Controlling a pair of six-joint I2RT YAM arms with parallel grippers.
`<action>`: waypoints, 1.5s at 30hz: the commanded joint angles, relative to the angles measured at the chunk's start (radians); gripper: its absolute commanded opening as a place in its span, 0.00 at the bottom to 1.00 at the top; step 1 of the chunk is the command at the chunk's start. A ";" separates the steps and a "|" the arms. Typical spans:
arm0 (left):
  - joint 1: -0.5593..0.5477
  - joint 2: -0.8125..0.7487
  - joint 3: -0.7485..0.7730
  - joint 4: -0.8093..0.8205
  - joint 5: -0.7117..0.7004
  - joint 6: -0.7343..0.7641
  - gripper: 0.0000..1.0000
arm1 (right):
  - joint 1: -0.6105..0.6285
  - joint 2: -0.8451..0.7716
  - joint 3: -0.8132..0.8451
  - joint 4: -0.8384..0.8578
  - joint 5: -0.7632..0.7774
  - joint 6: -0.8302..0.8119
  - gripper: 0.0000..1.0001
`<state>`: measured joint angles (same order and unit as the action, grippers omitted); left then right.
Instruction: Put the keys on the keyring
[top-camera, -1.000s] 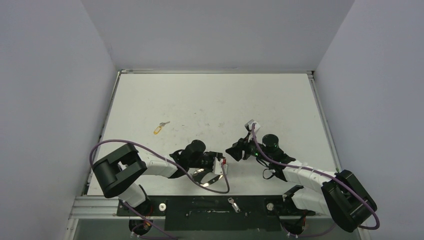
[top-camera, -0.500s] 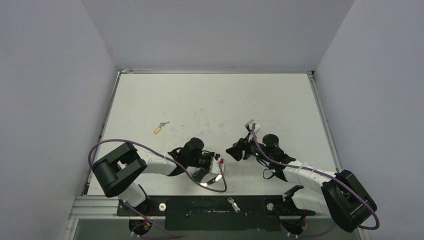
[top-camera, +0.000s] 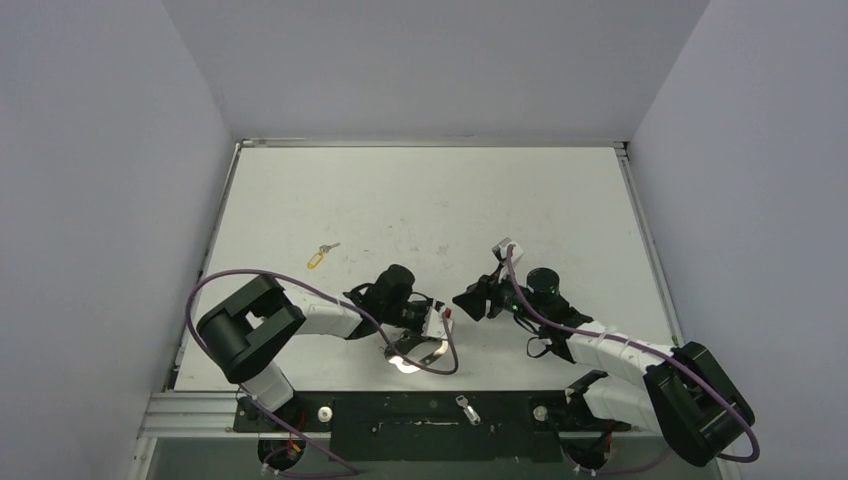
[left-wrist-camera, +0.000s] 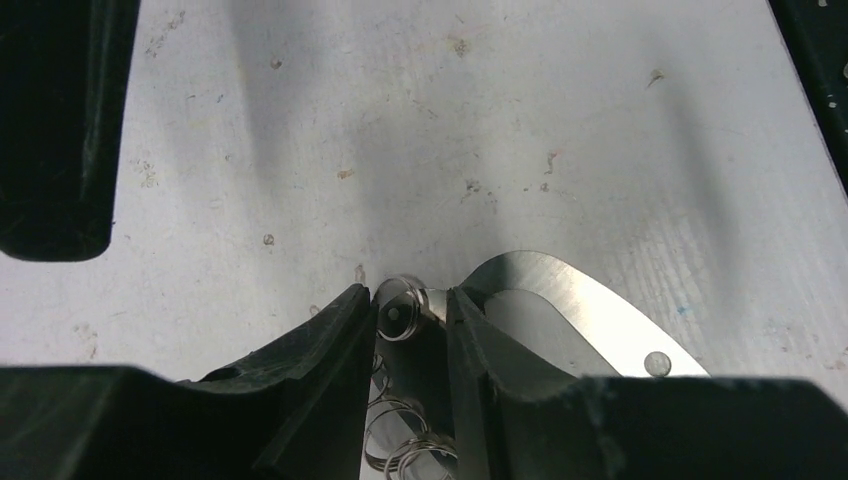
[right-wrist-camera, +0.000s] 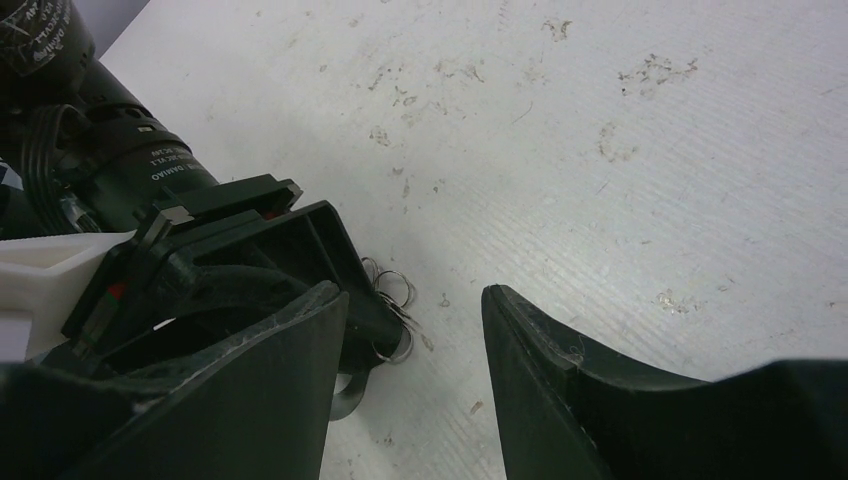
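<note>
Left wrist view is showing the left gripper (left-wrist-camera: 410, 312) clamping the neck of the large flat silver-grey oval metal keyring (left-wrist-camera: 560, 300), with its short chain of small wire rings (left-wrist-camera: 400, 440) trailing back between the fingers. The right gripper (right-wrist-camera: 415, 300) is hovering just beside it, jaws apart and carrying nothing. The small silver key with the yellow oblong tag (top-camera: 318, 257) is lying on the white table (top-camera: 450, 190), well apart from both grippers. No key appears threaded yet, so fetching and threading are still to do.
</note>
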<state>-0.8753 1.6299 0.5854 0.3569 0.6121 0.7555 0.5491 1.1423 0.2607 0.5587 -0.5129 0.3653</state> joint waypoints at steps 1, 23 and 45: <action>0.006 0.042 0.058 -0.075 0.016 0.043 0.30 | -0.008 -0.032 -0.003 0.032 -0.006 0.009 0.53; 0.066 -0.102 -0.012 -0.020 0.006 -0.129 0.00 | -0.009 -0.115 0.004 -0.025 -0.143 -0.107 0.50; 0.109 -0.467 -0.188 0.059 0.007 -0.286 0.00 | 0.261 -0.030 0.015 0.023 -0.117 -0.527 0.29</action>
<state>-0.7704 1.2221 0.4026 0.3641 0.6003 0.4892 0.7849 1.0683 0.2607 0.4797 -0.6582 -0.0780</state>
